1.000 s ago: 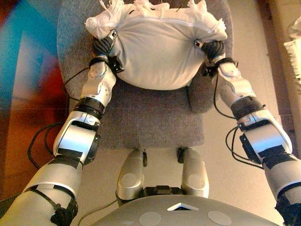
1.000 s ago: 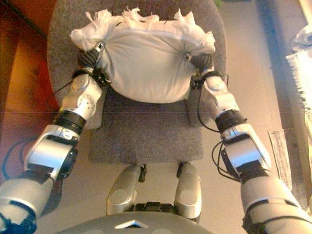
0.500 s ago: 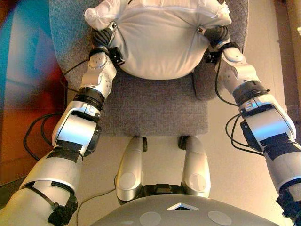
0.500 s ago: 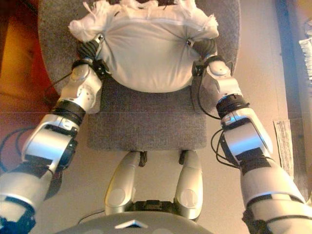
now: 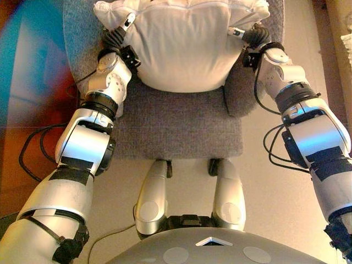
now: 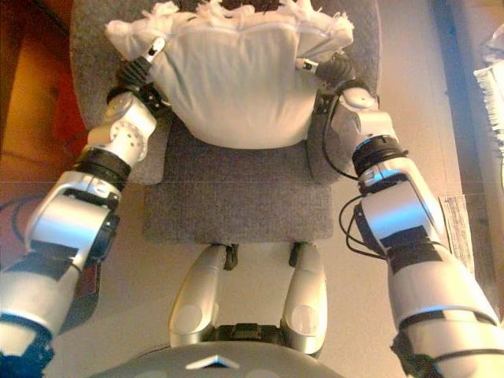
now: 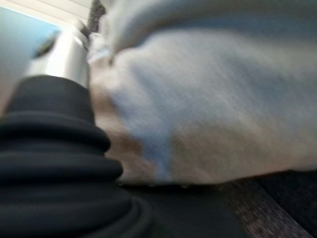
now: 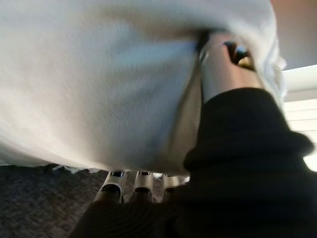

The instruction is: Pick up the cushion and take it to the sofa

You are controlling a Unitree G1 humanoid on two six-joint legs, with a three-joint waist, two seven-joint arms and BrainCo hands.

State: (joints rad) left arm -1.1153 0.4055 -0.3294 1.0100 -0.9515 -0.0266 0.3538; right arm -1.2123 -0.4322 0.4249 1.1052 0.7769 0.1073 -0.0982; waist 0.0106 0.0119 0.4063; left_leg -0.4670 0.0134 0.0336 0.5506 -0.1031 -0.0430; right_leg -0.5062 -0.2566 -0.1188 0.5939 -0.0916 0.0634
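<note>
Grey chair; white cushion, top cut off, between half-hidden robot hands.

A white cushion sits at twelve o'clock over a grey chair seat. The left hand is releasing its ten o'clock edge, the right hand its two o'clock edge.

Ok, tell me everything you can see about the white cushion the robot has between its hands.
The cushion is a plump, off-white fabric pillow with frayed tassel fringe along its far edge and a seam running just below that fringe. It is being released from both sides: the left hand is letting go of its left end, the right hand its right end, thumbs at the cloth on top, with the right hand's fingers underneath. It sits over the grey upholstered seat; whether it touches the seat is unclear.
</note>
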